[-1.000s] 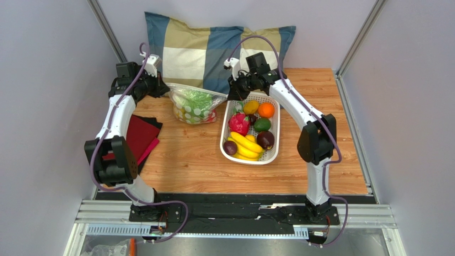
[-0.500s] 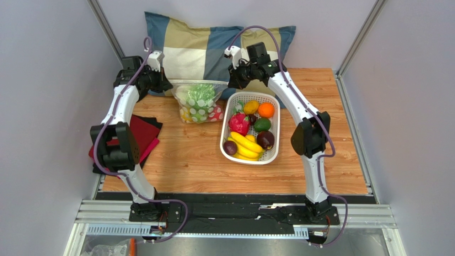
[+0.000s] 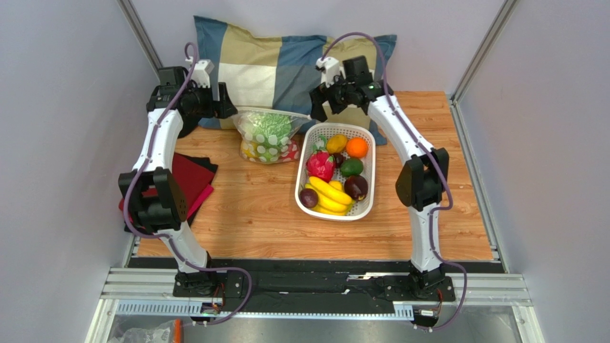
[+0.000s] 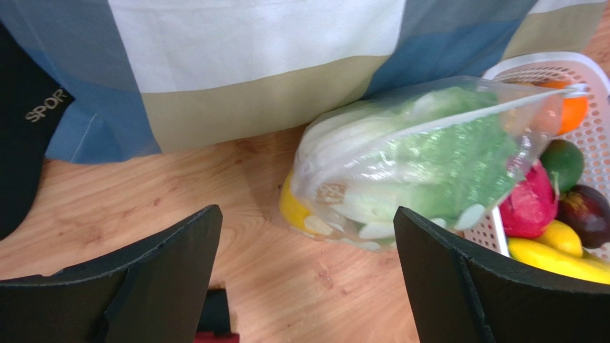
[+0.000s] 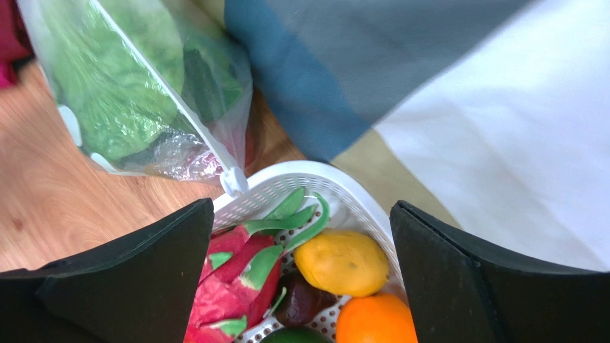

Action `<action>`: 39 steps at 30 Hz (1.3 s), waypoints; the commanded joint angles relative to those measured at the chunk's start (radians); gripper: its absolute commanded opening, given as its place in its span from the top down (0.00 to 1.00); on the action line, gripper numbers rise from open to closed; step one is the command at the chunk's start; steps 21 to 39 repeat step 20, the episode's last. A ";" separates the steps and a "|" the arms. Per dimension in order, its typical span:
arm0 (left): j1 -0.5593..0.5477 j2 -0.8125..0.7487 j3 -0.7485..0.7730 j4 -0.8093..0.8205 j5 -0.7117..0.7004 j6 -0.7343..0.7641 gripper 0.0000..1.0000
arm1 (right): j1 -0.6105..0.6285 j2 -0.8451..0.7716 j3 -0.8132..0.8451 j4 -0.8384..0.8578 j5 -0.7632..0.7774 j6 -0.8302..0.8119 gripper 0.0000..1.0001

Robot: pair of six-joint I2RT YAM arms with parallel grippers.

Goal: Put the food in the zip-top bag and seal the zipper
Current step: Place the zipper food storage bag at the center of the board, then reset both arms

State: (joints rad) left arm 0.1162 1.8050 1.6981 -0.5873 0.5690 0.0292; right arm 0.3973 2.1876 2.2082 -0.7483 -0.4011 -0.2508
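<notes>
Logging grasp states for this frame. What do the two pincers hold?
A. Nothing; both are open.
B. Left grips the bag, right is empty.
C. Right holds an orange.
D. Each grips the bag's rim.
A: the left pincer and the right pincer both stand open and empty, and the zip-top bag sits ungripped beyond them.

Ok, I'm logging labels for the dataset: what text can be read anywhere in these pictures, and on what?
"SPOR": pale letters on the black item at the left edge of the left wrist view; whether more letters follow cannot be told.
Nothing else reads: no text shows on the zip-top bag, the basket or the pillow.
</notes>
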 commanded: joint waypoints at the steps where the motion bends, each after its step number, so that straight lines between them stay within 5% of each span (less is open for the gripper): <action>1: -0.001 -0.150 0.086 -0.138 -0.043 0.034 0.01 | -0.104 -0.193 -0.022 0.079 -0.044 0.133 0.01; 8: -0.006 -0.188 0.192 -0.400 -0.055 0.101 0.01 | -0.277 -0.397 -0.273 0.079 -0.123 0.242 0.01; 19: -0.013 -0.351 -0.101 -0.341 -0.075 0.141 0.01 | -0.462 -0.742 -0.778 0.115 -0.130 0.242 0.00; 39: -0.013 -0.361 -0.129 -0.332 -0.081 0.132 0.01 | -0.462 -0.758 -0.798 0.118 -0.127 0.242 0.00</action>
